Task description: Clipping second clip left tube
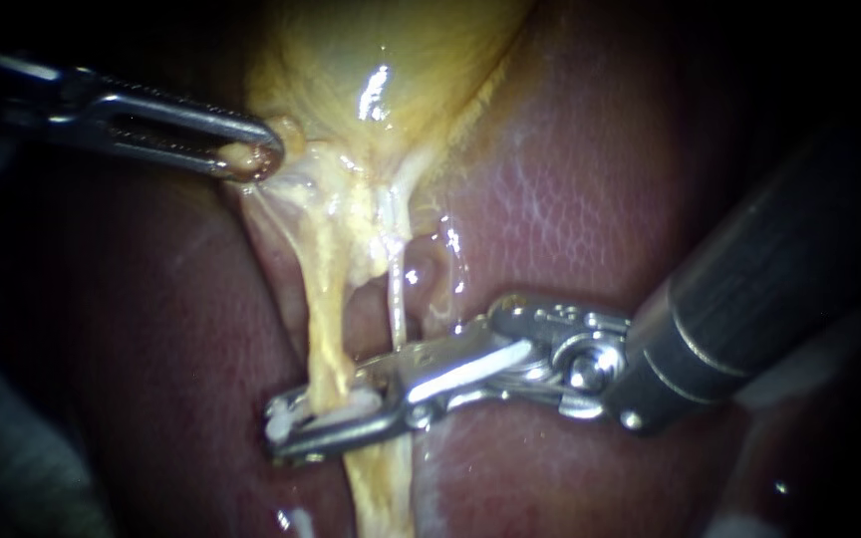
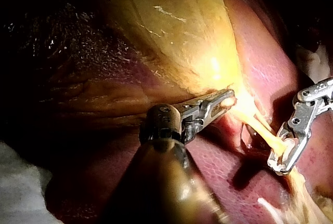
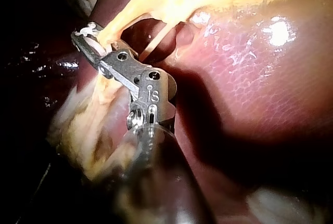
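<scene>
Below the glistening, yellow, sac-shaped gallbladder (image 1: 391,70), two tubes run down over the smooth, dark red liver (image 1: 590,189), whose surface shows a fine pebbled grain. The left tube (image 1: 323,339) is a thick, waxy yellow strand. The right tube (image 1: 397,304) is thin, pale and almost see-through, and it lies just beside the left one.

The robot's left instrument (image 1: 251,159) reaches in nearly level from the left. Its slotted metal jaws are closed on a fold of yellowish tissue at the gallbladder's narrow lower end, which is drawn out sideways.

The right instrument (image 1: 281,428) comes in on a dark, banded shaft. Its bright metal wrist is bent so that the jaws lie across the left tube, low on its length. These jaws stand narrow and grip a white clip (image 1: 359,403), with the left tube passing between them; the right tube lies just behind the jaws.

Two instruments, two tubes and one clip show plainly. A small white piece (image 1: 294,518) lies further down by the left tube, and what it is cannot be told.
</scene>
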Motion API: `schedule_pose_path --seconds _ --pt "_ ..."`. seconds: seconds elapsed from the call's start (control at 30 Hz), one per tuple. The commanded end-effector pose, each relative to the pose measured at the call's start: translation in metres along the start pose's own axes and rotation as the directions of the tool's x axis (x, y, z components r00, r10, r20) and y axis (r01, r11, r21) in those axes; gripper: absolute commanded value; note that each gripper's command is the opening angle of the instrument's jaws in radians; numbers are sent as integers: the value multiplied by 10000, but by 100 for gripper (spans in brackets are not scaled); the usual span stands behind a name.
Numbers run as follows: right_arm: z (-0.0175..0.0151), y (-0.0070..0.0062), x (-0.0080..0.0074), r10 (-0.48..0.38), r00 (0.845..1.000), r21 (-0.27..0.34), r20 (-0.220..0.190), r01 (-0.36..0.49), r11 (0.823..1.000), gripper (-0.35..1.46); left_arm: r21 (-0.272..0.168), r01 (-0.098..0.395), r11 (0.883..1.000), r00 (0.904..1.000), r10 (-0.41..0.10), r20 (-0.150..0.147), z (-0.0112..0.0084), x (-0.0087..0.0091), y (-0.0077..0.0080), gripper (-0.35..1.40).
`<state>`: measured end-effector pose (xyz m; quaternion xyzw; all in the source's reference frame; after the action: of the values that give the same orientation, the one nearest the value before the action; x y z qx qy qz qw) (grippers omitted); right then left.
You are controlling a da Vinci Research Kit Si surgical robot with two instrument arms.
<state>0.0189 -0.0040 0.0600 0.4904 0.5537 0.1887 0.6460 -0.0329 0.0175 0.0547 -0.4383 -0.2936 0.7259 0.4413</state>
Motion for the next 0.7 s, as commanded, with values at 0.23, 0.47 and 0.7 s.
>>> schedule_pose_path --seconds 0.23,0.47,0.7 --pt "0 -1 -1 54 10000 15 5 -54 10000 -32 6 4 10000 10000 -4 -1 0 0 0 -35" --pt "-2 -3 -2 347 9994 36 -8 -347 9994 -35 7 4 10000 10000 -4 -1 0 0 0 -35" --pt "-3 -5 -3 341 9994 67 -23 -341 9994 -35 38 6 10000 10000 -6 -20 0 0 -1 -35"
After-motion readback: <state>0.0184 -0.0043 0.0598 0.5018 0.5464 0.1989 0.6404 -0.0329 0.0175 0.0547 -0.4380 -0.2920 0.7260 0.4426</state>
